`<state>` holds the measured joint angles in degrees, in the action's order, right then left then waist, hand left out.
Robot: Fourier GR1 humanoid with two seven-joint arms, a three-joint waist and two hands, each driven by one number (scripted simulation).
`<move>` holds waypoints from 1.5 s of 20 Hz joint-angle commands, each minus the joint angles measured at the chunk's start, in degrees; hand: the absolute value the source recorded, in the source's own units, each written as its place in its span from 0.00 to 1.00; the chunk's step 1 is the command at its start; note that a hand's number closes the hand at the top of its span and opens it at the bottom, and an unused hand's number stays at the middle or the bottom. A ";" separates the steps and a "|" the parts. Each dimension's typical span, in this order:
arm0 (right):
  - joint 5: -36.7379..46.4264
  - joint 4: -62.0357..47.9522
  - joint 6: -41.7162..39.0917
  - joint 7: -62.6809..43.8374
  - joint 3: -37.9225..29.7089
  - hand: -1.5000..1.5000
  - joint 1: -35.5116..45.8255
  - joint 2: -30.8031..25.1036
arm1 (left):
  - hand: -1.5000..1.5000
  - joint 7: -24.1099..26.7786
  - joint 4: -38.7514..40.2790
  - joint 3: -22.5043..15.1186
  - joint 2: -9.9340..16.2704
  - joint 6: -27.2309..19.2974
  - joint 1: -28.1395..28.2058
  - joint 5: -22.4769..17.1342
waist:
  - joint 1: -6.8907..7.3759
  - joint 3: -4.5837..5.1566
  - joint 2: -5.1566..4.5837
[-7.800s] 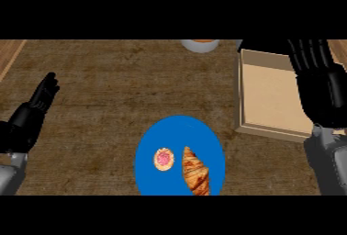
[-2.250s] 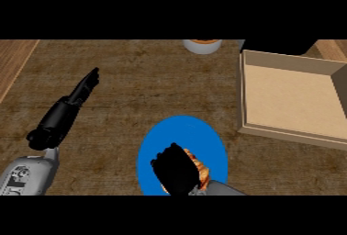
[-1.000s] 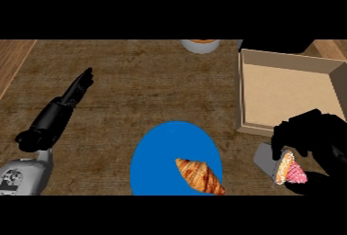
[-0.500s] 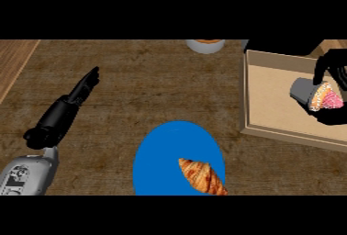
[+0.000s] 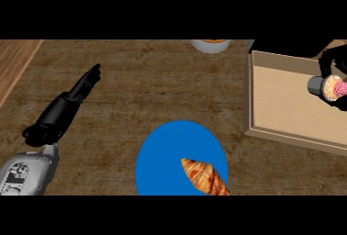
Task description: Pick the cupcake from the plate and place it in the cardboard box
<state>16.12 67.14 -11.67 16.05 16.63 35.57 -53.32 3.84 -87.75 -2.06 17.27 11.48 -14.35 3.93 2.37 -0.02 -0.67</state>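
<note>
The cupcake [image 5: 328, 87], pink-frosted with a grey wrapper, lies tilted on its side over the cardboard box [image 5: 284, 103] at the right edge. My right hand [image 5: 333, 59] is curled round it from above and the right, partly cut off by the view's edge. The blue plate [image 5: 177, 158] sits low in the middle and carries only a croissant [image 5: 205, 177]. My left hand [image 5: 81, 87] rests at the left with straight fingers pointing up, holding nothing.
A white cup [image 5: 210, 45] with an orange top stands at the back edge of the brown counter. A lighter wooden strip [image 5: 17, 64] runs along the far left. A dark shape [image 5: 284, 46] lies behind the box.
The cupcake left the plate in my right hand, rose to the right and now hangs over the box, a little farther right than half a second ago. The left hand barely moved.
</note>
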 commanded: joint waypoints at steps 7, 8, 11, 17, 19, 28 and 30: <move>13.85 -27.05 -5.47 15.70 7.07 0.00 8.83 3.49 | 0.50 -2.36 -2.06 -2.21 -2.48 -1.08 -1.01 2.09 | 0.51 -0.10 -0.15; 13.98 -27.20 -9.93 17.05 8.36 0.00 11.10 3.34 | 0.50 -1.39 0.71 -1.06 -2.54 -1.21 -2.27 1.64 | 0.55 -0.06 -0.31; 13.59 -31.60 -10.83 28.15 6.90 0.00 13.19 3.13 | 0.50 -1.12 -0.74 -0.68 -1.49 -0.35 -0.80 1.64 | 0.33 -0.09 -0.08; -1.17 -36.04 -15.92 33.17 -4.87 0.00 14.80 8.98 | 0.50 0.96 0.73 -0.17 -1.80 -1.26 0.85 2.30 | 0.06 -0.16 -0.01; -9.38 -38.70 -22.09 31.65 -10.28 0.00 14.57 10.49 | 0.50 -0.10 0.88 0.78 -1.45 -0.68 -1.25 1.14 | -1.07 -0.22 0.03; -23.64 -54.15 -31.44 14.72 -22.95 0.00 19.85 7.72 | 0.50 -0.92 -0.22 0.06 -1.53 0.35 -2.13 1.16 | 0.73 -0.23 -0.73; -24.37 -55.39 -28.97 13.46 -24.24 0.00 21.48 8.84 | 0.50 3.17 3.48 1.60 -0.30 1.09 -2.07 1.23 | 0.46 -0.14 -0.79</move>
